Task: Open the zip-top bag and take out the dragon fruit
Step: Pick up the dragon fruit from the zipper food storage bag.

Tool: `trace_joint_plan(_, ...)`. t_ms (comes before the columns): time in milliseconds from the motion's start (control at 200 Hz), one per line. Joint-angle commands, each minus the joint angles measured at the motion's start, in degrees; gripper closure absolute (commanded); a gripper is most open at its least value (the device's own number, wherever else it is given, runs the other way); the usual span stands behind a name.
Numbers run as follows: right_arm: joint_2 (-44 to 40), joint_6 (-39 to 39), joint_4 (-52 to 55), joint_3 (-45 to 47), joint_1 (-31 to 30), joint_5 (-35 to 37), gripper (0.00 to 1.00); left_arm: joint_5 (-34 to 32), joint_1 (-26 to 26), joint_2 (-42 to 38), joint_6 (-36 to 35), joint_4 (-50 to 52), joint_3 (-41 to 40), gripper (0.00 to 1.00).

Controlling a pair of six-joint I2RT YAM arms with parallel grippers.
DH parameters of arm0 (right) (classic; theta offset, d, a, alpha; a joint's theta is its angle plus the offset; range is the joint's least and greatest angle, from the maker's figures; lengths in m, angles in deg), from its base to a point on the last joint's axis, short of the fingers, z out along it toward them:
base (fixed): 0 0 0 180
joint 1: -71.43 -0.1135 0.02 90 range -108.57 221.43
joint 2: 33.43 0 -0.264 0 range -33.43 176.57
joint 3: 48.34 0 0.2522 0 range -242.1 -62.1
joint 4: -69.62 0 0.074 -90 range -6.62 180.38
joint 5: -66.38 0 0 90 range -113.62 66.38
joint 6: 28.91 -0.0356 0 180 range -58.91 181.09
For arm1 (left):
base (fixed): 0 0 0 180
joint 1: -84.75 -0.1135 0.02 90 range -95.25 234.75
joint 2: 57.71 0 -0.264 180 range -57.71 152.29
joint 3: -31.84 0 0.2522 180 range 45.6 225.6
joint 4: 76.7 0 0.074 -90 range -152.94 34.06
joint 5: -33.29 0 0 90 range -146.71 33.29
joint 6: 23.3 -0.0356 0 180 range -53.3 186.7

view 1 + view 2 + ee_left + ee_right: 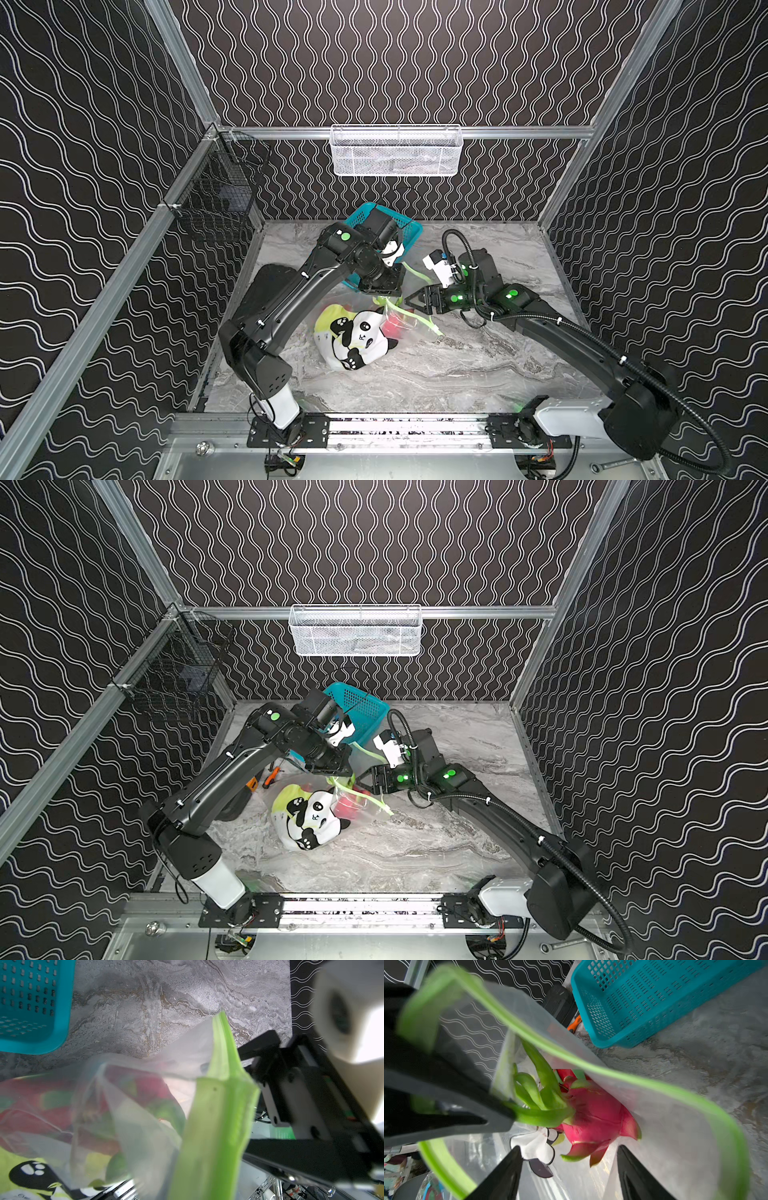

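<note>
The zip-top bag (357, 338) (309, 818), clear with a panda print, lies on the marble table. My left gripper (384, 294) (340, 776) is shut on its lime-green zip strip (218, 1126) and holds that edge up; its black fingers (446, 1103) show pinching the strip. The bag's mouth (591, 1068) gapes open in a loop. Inside lies the pink dragon fruit (593, 1118) (390, 326) (347, 806) with green scales. My right gripper (569, 1147) (409, 301) (362, 780) is open at the mouth, its fingertips a little short of the fruit's tip, one on each side.
A teal mesh basket (409, 235) (361, 708) (654, 1001) (31, 1001) stands tilted behind the left gripper. An orange-handled tool (270, 777) lies left of the bag. A white wire basket (395, 151) hangs on the back wall, a black one (216, 195) on the left rail.
</note>
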Motion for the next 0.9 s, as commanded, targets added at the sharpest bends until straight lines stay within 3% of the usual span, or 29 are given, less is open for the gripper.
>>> trace_joint_plan(0,1.72,1.2,-2.85,-1.2,-1.11,-2.7,0.25,1.86,0.01,-0.4,-0.33,-0.54,0.76,1.0)
trace_joint_plan(195,6.74,5.76,-0.09,-4.79,-5.44,-1.35,0.21,2.74,0.03,-0.33,-0.01,-0.61,1.71,1.0)
trace_joint_plan(435,8.64,4.22,-9.58,-1.89,-6.69,4.1,0.2,2.68,0.01,-2.0,0.06,-0.45,0.19,1.0)
trace_joint_plan(545,9.47,3.6,-11.5,-1.55,-6.6,5.45,0.31,2.27,0.0,-2.69,0.1,0.35,-0.01,1.0)
trace_joint_plan(746,8.91,3.69,-12.8,-1.27,-6.69,3.34,0.74,1.59,0.02,-3.14,-0.6,1.93,0.47,1.0)
trace_joint_plan(811,8.06,4.25,-12.43,-1.15,-6.84,3.41,0.85,1.03,0.0,-3.39,-0.93,2.23,0.43,0.91)
trace_joint_plan(896,6.78,4.36,-12.17,-0.85,-7.19,3.78,0.88,0.12,-0.04,-3.7,-1.19,2.59,0.3,0.78)
